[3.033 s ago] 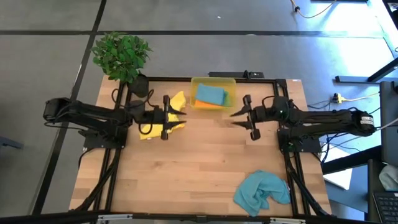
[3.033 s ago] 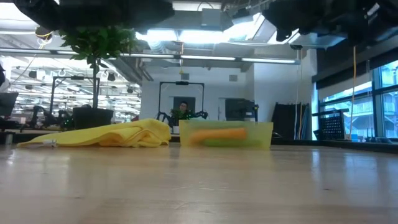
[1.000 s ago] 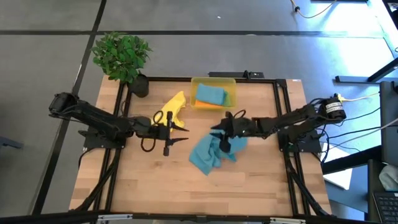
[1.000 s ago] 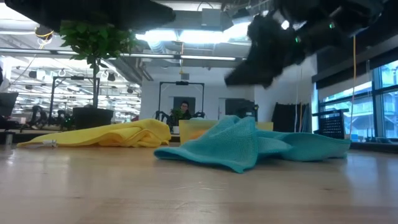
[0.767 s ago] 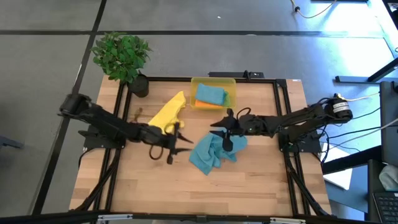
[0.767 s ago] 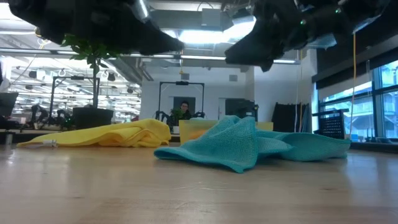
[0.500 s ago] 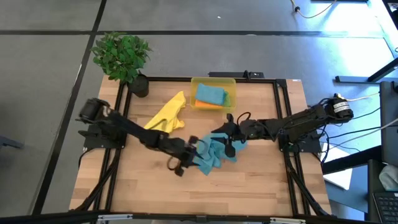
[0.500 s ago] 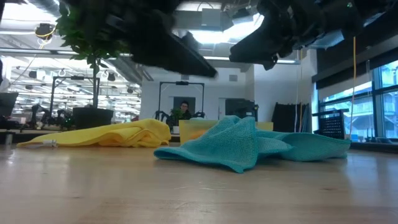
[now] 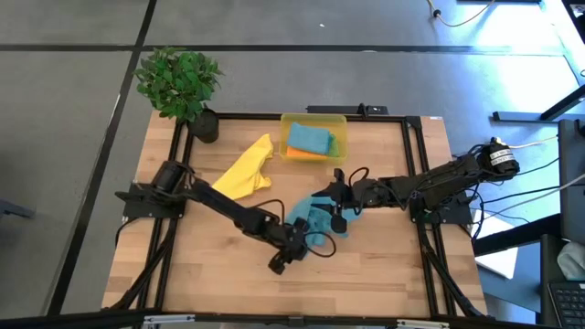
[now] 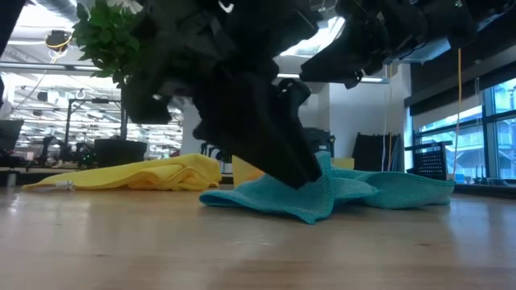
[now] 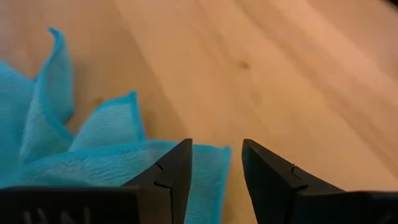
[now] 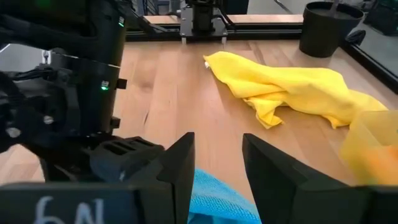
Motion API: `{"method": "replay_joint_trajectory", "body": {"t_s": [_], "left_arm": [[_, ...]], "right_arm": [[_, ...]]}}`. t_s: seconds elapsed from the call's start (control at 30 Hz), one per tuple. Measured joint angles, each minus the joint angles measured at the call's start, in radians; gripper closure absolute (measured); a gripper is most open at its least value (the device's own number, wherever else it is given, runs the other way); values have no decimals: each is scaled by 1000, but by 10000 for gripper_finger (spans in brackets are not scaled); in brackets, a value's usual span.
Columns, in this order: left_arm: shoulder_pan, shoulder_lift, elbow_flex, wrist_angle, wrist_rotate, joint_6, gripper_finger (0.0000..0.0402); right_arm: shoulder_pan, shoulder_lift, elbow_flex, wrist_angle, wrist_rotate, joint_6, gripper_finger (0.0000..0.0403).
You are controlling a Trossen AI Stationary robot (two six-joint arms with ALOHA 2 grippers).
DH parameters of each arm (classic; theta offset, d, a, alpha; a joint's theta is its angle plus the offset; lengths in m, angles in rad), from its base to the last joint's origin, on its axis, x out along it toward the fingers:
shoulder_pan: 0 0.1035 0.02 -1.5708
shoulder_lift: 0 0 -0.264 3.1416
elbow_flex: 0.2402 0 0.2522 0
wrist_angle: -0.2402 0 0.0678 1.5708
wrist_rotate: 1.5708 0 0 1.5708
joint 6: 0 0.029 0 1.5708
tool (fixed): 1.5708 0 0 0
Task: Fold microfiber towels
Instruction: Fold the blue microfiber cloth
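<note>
High view: the teal towel [image 9: 320,217] is crumpled mid-table, and my left gripper [image 9: 285,256] is right at its near edge — fingers parted with a gap, nothing pinched that I can see. The right gripper [image 9: 336,197] hovers over the far side, also parted and empty. The yellow towel [image 9: 242,171] lies beside the bin [image 9: 313,121].

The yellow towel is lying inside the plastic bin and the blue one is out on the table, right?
Not quite. The high view shows the yellow towel lying on the table beside the plastic bin, not inside it. The blue towel is out on the table, as you said.
</note>
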Motion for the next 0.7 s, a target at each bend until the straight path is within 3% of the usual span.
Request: {"method": "replay_joint_trajectory", "body": {"t_s": [0.13, 0.33, 0.57, 0.7], "left_arm": [[0, 11, 11, -32, -63, 35, 271], [-3, 11, 11, -52, -66, 48, 271], [-21, 11, 11, -33, -60, 40, 271], [-19, 11, 11, -32, 4, 40, 271]], "right_arm": [[0, 0, 0, 7, 0, -22, 266], [-1, 0, 0, 7, 0, -43, 266], [-2, 0, 0, 8, 41, -45, 266], [-2, 0, 0, 8, 41, -45, 266]]}}
